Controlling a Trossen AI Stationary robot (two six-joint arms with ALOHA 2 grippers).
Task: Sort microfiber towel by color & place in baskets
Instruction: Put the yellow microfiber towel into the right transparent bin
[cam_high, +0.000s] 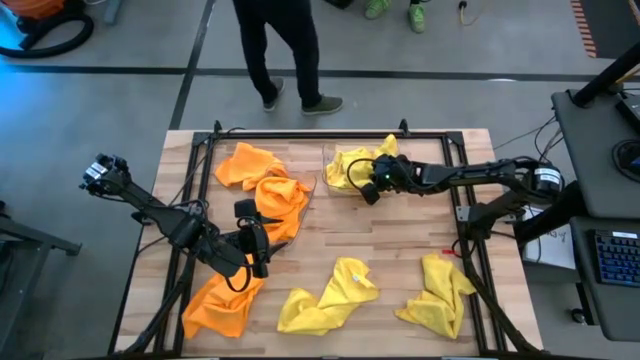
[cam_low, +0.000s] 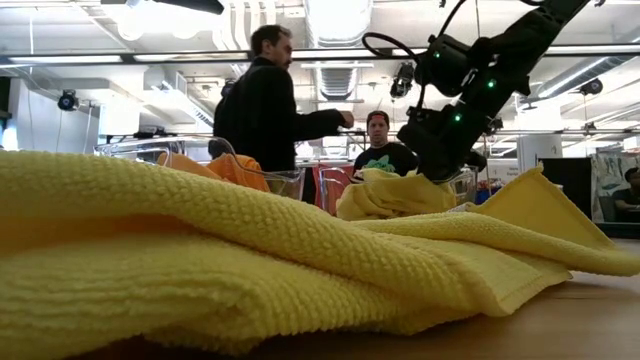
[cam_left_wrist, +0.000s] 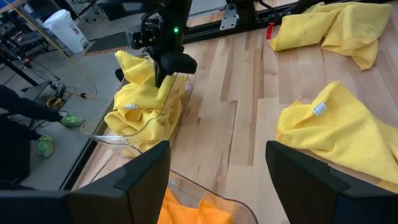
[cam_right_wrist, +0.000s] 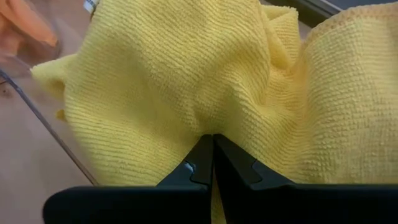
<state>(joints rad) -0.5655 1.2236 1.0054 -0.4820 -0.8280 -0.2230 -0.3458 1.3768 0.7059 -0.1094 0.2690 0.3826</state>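
My right gripper (cam_high: 368, 186) is shut on a yellow towel (cam_right_wrist: 161, 74) heaped in the right clear basket (cam_high: 330, 160); the low view shows it coming down onto that heap (cam_low: 395, 195). Orange towels (cam_high: 262, 180) fill the left clear basket (cam_left_wrist: 186, 190) and spill over its far left side. My left gripper (cam_left_wrist: 217, 180) hangs open just near of that basket, touching nothing. Another orange towel (cam_high: 220, 300) lies crumpled at the near left. Two yellow towels (cam_high: 325, 295) (cam_high: 440, 295) lie crumpled on the near part of the table. My right gripper pinches a raised fold of the yellow towel (cam_right_wrist: 214, 127) between its two fingers (cam_right_wrist: 199, 165), coming from above and slanting from the table's right. The cloth puckers toward the fingertips. The rest of the towel lies heaped in the right basket.
A black metal frame (cam_high: 460, 190) runs around the wooden table (cam_high: 390, 240). Bare wood lies between the baskets and the near towels. A person (cam_high: 280, 50) stands beyond the far edge; others show in the room behind (cam_low: 380, 150). A yellow towel (cam_low: 250, 260) fills the low view's foreground.
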